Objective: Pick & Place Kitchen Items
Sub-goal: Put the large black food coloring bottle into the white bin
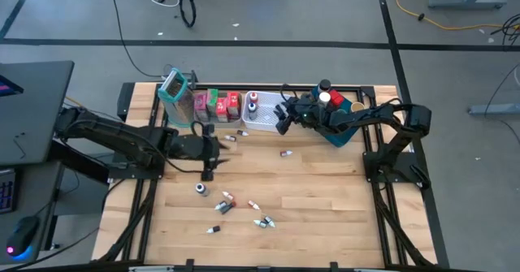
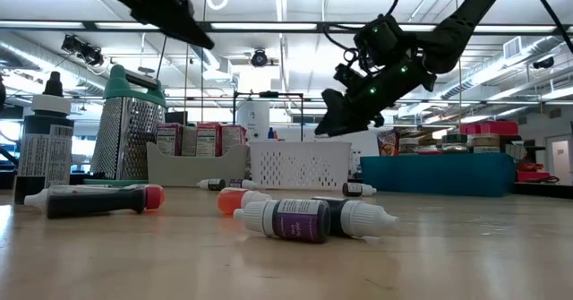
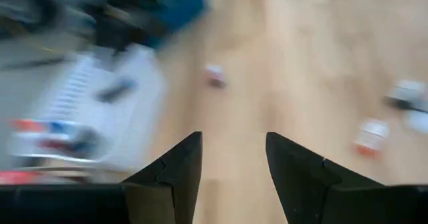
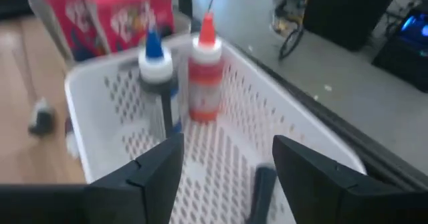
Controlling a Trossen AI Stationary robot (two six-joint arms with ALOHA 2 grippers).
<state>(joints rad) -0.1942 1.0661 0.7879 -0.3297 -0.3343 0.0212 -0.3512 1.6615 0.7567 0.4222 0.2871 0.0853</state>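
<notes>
Left hand, fingers apart and empty, hangs above the bench just in front of the cartons, nearer the left edge than the right; its wrist view shows bare wood between the two dark fingers.

Along the far edge, from the left corner: a teal-handled box grater, then a row of pink and red cartons standing in a low holder (labels too small to read).

Just right of the cartons sits the white mesh basket, holding two small upright bottles, one blue-capped and one red-capped, with a dark tube lying on its floor.

Right hand, fingers apart and gripping nothing, is held over the basket's right side, raised clear of its rim in the low view.

Right of the basket, near the far right corner, a blue tray carries lidded jars.

Loose dropper bottles lie on their sides in the middle and toward the near edge; one lone bottle lies in front of the basket. In the low view a purple-labelled bottle lies nearest the camera.
</notes>
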